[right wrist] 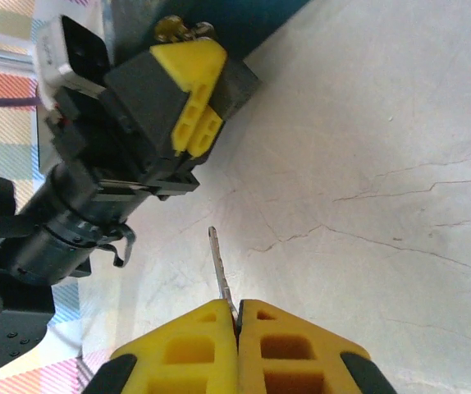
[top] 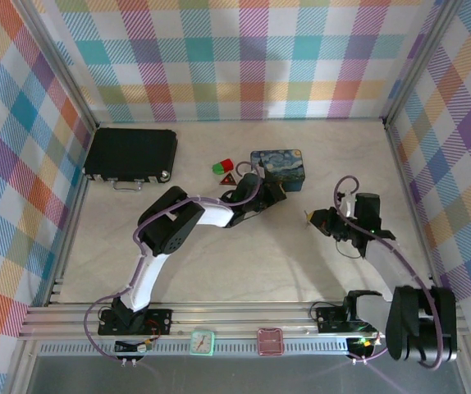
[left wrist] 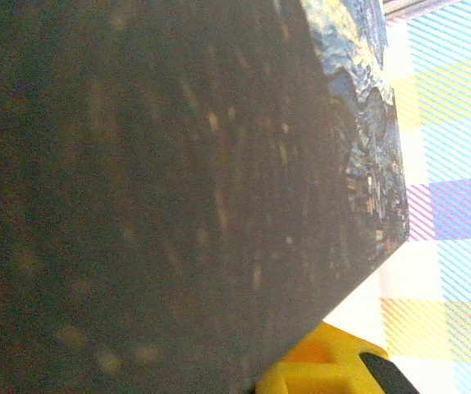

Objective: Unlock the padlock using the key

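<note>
My right gripper (right wrist: 237,312) is shut on the head of the key (right wrist: 219,263). Its thin silvery shaft sticks out over the pale tabletop, aimed toward the left gripper. From above, the right gripper (top: 309,217) hangs right of centre. My left gripper (top: 274,190) is pressed against the front edge of the blue painted tin (top: 276,167). In the right wrist view its fingers (right wrist: 190,74) stand close together, with a small part of the padlock (right wrist: 182,30) showing at their tips by the tin (right wrist: 252,16). The tin's dark side (left wrist: 137,180) looms close above one yellow finger (left wrist: 326,369).
A black case (top: 130,153) lies at the back left. Small red and green blocks (top: 223,167) and a red-and-black triangle (top: 228,178) sit just left of the tin. Checkered walls close in three sides. Bare tabletop (top: 252,254) lies between the arms.
</note>
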`<state>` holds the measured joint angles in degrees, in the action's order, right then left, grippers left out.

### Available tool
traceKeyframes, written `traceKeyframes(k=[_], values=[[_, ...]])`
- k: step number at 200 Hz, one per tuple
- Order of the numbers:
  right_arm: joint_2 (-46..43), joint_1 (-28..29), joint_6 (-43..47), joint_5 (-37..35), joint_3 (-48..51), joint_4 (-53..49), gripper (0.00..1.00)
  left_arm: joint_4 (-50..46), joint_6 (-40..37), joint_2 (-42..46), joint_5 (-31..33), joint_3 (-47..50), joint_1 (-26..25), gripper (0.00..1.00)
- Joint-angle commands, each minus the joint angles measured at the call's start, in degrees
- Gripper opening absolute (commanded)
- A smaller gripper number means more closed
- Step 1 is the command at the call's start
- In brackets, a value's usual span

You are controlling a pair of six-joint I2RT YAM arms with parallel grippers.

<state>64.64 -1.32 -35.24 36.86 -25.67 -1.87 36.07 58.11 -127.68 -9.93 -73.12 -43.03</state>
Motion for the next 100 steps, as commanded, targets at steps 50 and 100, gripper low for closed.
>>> traceKeyframes(k=[50,100], values=[[15.4,-0.9,-5.8,12.2,3.1,24.9,0.00,13.2,15.9,1.2,-8.5,3.3,1.0,0.00],[24.4,-1.1,-11.1,17.4,3.4,42.9,0.00,17.4,17.6,1.7,-8.5,5.0,0.9,0.00]])
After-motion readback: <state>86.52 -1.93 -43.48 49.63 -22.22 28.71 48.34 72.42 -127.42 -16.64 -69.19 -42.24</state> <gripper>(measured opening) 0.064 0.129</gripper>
